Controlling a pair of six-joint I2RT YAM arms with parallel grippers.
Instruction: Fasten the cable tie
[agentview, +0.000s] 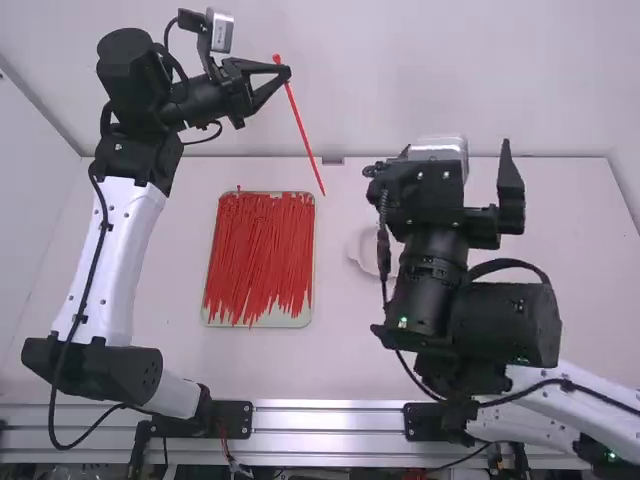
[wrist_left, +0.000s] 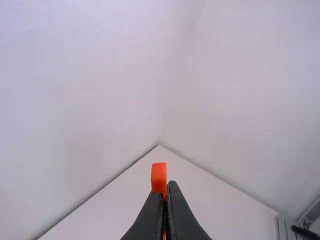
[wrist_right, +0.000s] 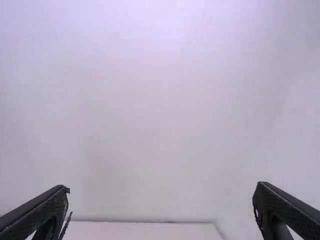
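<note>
The right gripper (wrist_right: 161, 189) is raised above the white table (agentview: 570, 215), its jaws spread wide and holding nothing. The left gripper (agentview: 284, 72) is raised high over the table's far side, with its fingers (wrist_left: 176, 210) closed tight on one red cable tie (agentview: 304, 132) just below the tie's head. The strap slants down towards the table. A tray (agentview: 311, 300) of loose red ties (agentview: 260, 258) lies below.
</note>
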